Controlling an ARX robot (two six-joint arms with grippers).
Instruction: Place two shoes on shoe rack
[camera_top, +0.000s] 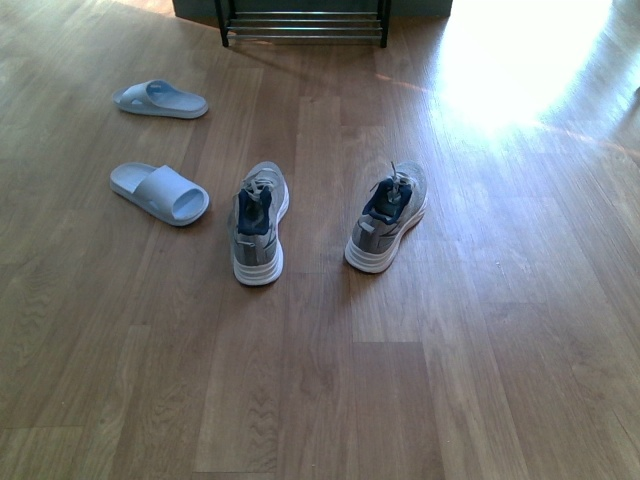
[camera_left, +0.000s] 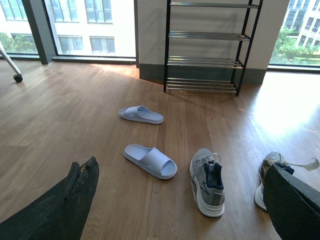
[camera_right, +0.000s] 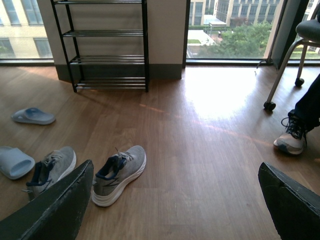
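The left hand (camera_left: 182, 166) is spread wide and holds nothing; its two dark fingers (camera_left: 65, 202) frame the wooden floor (camera_left: 75, 125). The right hand (camera_right: 175, 165) is just as far open and also empty.

Both task shoes stand on the floor, upright on their soles, with heels toward the robot. They are a pair of grey knit lace-up sneakers with thick white soles and navy collar lining. One sneaker (camera_top: 258, 225) lies ahead of the left hand, in the gap between its fingers. The other sneaker (camera_top: 388, 215) stands apart from the first, partly hidden behind a finger of the left hand and just beyond a finger of the right hand.

The tall black-framed shoe rack with thin chrome bar shelves (camera_top: 303, 25) stands against the wall, well beyond both hands and well apart from the sneakers, whose toes point roughly toward it.

Two pale blue foam slide slippers lie on the floor too. The nearer slide (camera_top: 160, 192) is beside the first sneaker, ahead of the left hand. The farther slide (camera_top: 160, 98) lies between it and the rack.

Off to the side of the right hand stands a castor chair (camera_right: 285, 60), with a person's laced shoe (camera_right: 290, 140) beside it.
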